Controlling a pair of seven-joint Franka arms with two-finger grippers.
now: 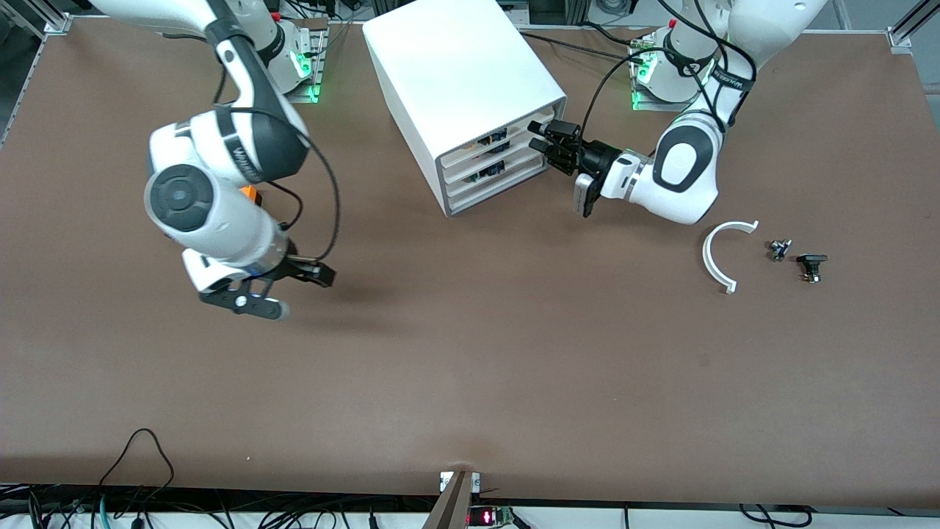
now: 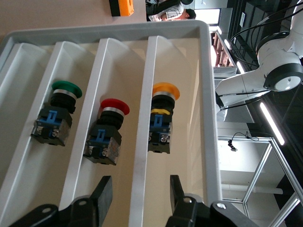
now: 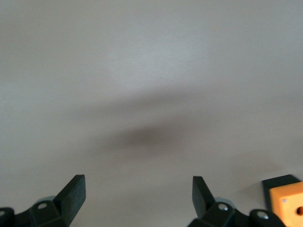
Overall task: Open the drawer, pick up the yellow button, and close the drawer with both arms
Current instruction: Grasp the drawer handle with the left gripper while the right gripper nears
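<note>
One cabinet (image 1: 463, 95), four drawers, three push buttons, two arms, one orange cube (image 3: 286, 204)

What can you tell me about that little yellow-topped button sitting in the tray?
The button has a flat orange-yellow mushroom cap over a black-and-blue body that looks like plastic. It lies on its side in the drawer, alone in the end compartment, next to those holding a red-capped and a green-capped one. The left end effector is open in front of it, not touching it.
</note>
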